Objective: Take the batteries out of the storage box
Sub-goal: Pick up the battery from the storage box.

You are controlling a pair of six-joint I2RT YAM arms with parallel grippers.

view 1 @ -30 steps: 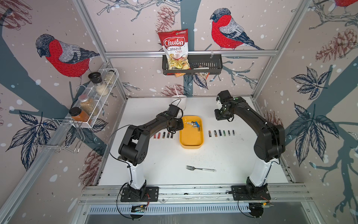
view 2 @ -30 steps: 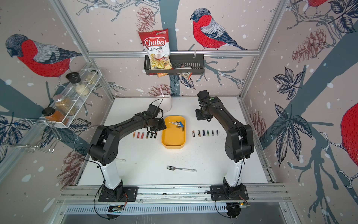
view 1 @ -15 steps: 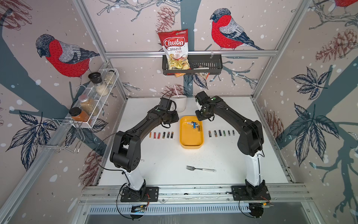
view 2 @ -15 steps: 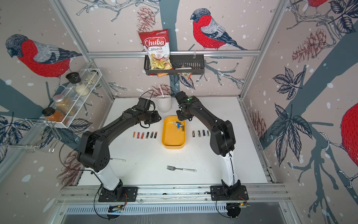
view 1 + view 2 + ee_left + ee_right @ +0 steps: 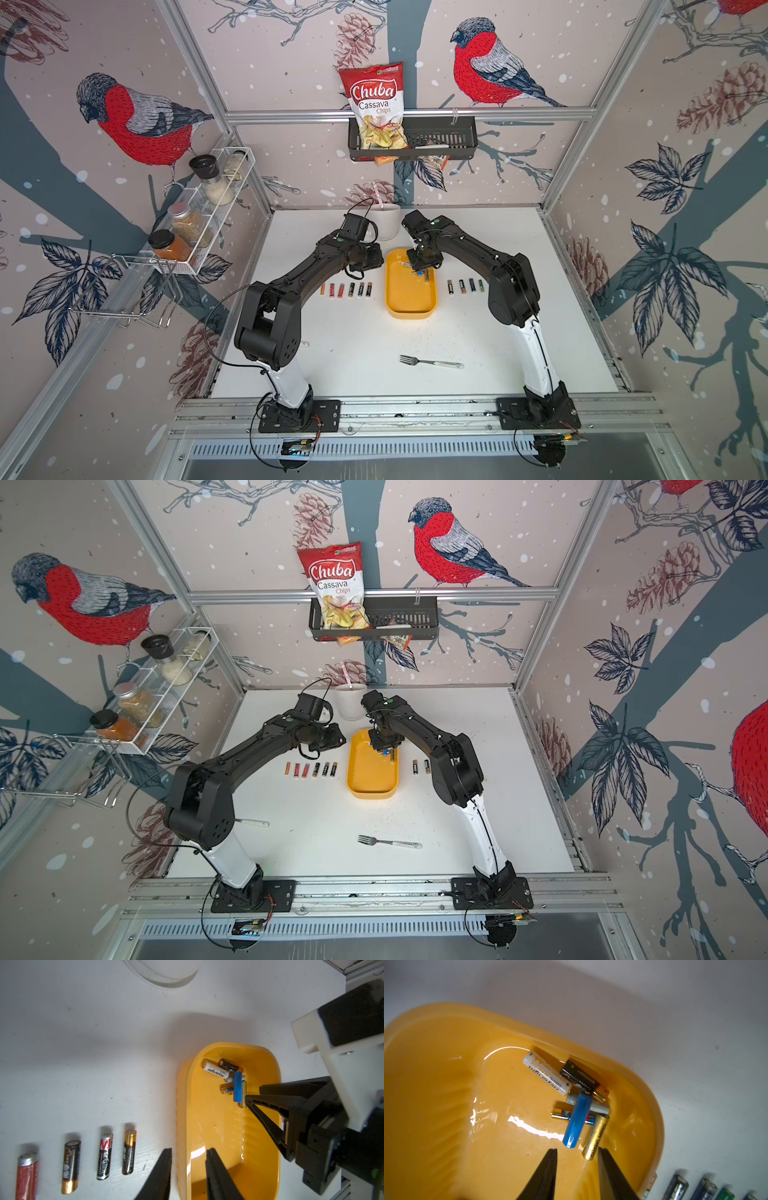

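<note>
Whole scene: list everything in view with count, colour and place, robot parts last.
table: one, white, cell floor
storage box: one, yellow, table centre
batteries in box: six, white, black, grey, blue, gold, multicoloured, piled at far end
left battery row: six, red, black, gold, table left of box
right battery row: four showing, dark, blue, green, right of box; arm may hide more
fork: one, silver, table front
cup: one, white, behind box
basket: one, black, back wall
chips bag: one, red, in basket
rack: one, white, side wall
spice jars: four, mixed, in rack
left gripper: one, black, open, over box's left rim
right gripper: one, black, open, above piled batteries
</note>
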